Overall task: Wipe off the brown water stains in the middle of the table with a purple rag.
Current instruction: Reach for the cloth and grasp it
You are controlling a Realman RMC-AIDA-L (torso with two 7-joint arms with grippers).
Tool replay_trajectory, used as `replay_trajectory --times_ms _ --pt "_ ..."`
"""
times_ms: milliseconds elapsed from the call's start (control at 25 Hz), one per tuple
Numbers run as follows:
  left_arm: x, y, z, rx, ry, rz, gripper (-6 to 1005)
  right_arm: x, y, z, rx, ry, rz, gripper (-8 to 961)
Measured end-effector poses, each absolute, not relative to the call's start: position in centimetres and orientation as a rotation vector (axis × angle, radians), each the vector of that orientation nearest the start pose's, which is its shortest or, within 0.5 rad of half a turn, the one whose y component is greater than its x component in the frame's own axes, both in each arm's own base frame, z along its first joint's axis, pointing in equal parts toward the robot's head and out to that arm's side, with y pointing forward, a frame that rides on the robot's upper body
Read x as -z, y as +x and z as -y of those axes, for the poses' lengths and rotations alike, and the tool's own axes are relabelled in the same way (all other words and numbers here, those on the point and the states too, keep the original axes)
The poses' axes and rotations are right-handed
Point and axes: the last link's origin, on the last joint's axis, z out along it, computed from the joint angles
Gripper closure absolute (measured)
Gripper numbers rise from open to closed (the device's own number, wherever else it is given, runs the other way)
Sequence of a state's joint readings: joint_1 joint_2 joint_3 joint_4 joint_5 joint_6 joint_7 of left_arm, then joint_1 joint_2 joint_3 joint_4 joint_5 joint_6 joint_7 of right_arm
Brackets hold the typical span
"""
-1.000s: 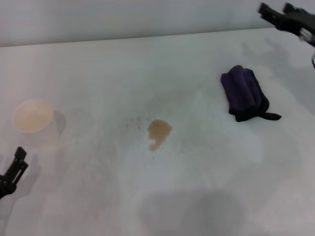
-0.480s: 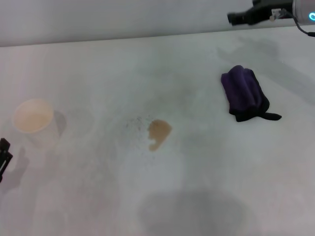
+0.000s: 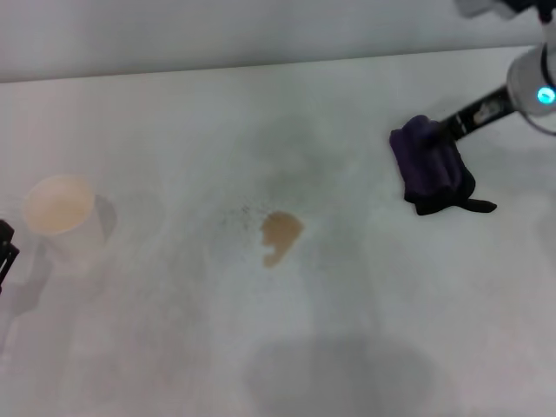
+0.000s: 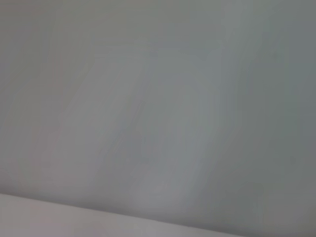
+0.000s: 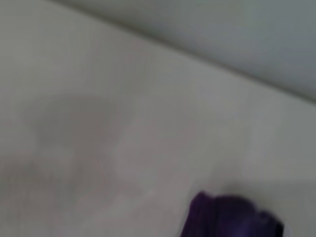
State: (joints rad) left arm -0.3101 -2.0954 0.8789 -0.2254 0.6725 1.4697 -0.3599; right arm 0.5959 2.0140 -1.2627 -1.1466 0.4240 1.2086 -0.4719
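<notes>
The purple rag (image 3: 430, 165) lies bunched on the white table (image 3: 174, 130) at the right, its black tail pointing right. The brown water stains (image 3: 280, 233) form a small tan blotch in the middle of the table, uncovered. My right gripper (image 3: 453, 126) reaches down from the upper right and its tip is above the rag's far edge. The right wrist view shows the rag (image 5: 227, 217) close below. My left gripper (image 3: 4, 252) shows only as a dark sliver at the left edge, far from both. The left wrist view shows only blank grey.
A pale paper cup (image 3: 59, 208) stands at the left, close to my left gripper. Faint dark speckles lie just left of the stain. A large grey shadow patch covers the table's near middle. The table's back edge meets a grey wall.
My right arm has swung down from the far upper right so its gripper is now above the rag's far edge. My left gripper has drawn back toward the left edge. Rag and stain are unmoved.
</notes>
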Motion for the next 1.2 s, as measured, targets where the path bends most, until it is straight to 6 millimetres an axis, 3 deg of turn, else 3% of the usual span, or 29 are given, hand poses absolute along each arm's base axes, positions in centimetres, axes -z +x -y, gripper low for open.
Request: replay_trajectory --times_ms 240,600,1000,1200 --pt "3.5 -36.5 -22.9 0.801 -1.583 0.795 111 -1.6 26.3 -40.3 0.408 -2.16 -1.126 95" --pt "3.4 -36.4 -23.1 0.804 -1.583 0.786 110 -0.6 26.7 -41.1 0.393 -2.148 -1.135 96" --pt "3.3 -36.4 -23.2 0.807 -1.585 0.781 111 0.4 27.3 -41.5 0.414 -2.142 -1.145 395" --pt "3.2 -36.3 -23.4 0.811 -1.588 0.768 111 0.5 27.3 -41.6 0.411 -2.139 -1.151 419"
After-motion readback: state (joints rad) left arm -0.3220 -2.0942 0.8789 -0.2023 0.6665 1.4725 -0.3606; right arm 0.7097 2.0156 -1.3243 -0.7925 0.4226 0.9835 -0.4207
